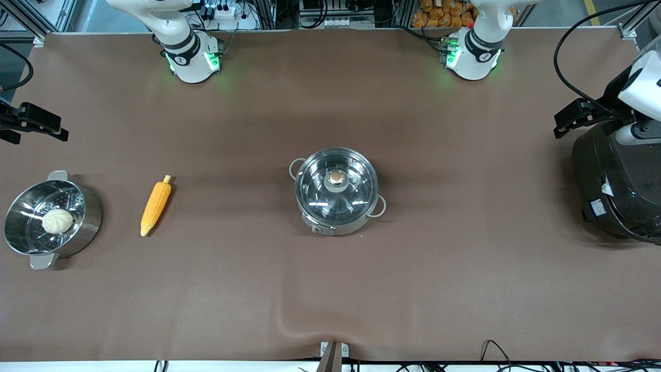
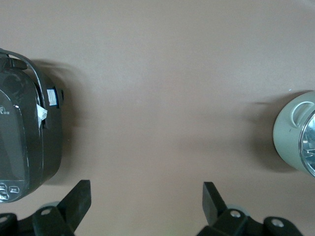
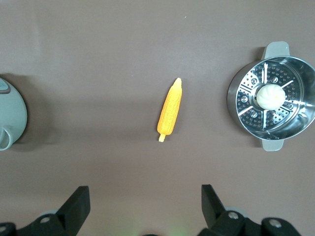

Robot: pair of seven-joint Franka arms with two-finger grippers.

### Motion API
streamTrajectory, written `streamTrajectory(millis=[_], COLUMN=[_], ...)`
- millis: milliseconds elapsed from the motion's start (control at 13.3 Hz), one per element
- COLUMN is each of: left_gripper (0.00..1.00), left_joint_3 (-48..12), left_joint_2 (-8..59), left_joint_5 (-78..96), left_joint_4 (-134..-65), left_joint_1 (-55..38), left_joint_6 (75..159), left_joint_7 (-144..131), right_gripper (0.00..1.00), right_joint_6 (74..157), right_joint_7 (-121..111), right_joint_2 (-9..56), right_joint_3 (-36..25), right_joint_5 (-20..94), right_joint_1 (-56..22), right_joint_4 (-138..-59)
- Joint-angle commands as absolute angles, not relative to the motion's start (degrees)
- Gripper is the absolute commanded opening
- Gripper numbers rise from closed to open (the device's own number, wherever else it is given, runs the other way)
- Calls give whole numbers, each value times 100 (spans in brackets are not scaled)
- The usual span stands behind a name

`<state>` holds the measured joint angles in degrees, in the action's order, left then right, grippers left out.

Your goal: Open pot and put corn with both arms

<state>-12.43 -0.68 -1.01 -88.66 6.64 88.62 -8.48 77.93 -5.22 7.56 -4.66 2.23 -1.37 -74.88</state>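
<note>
The steel pot (image 1: 336,191) stands in the middle of the table with its glass lid and copper knob (image 1: 336,177) on; its edge shows in both wrist views (image 2: 295,132) (image 3: 11,115). The yellow-orange corn (image 1: 156,205) (image 3: 170,112) lies flat on the cloth toward the right arm's end, between the pot and a steamer. My right gripper (image 3: 145,196) (image 1: 38,126) hangs open and empty high over that end. My left gripper (image 2: 146,189) (image 1: 568,121) hangs open and empty over the left arm's end, beside the black cooker.
A steel steamer pot (image 1: 93,214) (image 3: 234,105) with a white bun (image 1: 57,220) (image 3: 269,96) inside stands at the right arm's end, beside the corn. A big black cooker (image 1: 614,181) (image 2: 24,132) stands at the left arm's end. Brown cloth covers the table.
</note>
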Motion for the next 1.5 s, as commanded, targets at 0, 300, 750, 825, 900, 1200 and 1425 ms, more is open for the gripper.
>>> streamTrajectory(millis=[0,300,750,825,900,1200,1425], left_gripper=[100,100,100,100,100,100,100], left_joint_3=[-1266,-1283,-1608,-1600,-1591,-1521,-1451], left_joint_2=[-79,175,913,1175,1447,2371,2759], left_joint_5=[-132,-176,-176,-167,-176,-184,-316], left_joint_4=[-8728,-8325,-8104,-7947,-7745,-7357,-7348], left_joint_1=[694,659,-666,-990,-1289,-2196,-2661], left_joint_6=[8745,8499,9312,9516,9545,10071,10441], left_joint_7=[-791,-712,-1976,-2152,-2562,-4365,-5035], right_gripper=[100,100,100,100,100,100,100], right_joint_6=[7814,7796,7875,7919,8067,9699,10474], right_joint_7=[-580,-580,-519,-519,-519,-519,-318], right_joint_2=[624,624,624,624,624,343,387], right_joint_3=[-492,-492,-492,-492,-501,-501,-501], right_joint_5=[229,229,220,220,211,202,10], right_joint_1=[-150,-149,-150,-141,-141,-141,-132], right_joint_4=[-7603,-7603,-7646,-7673,-7829,-9313,-10253])
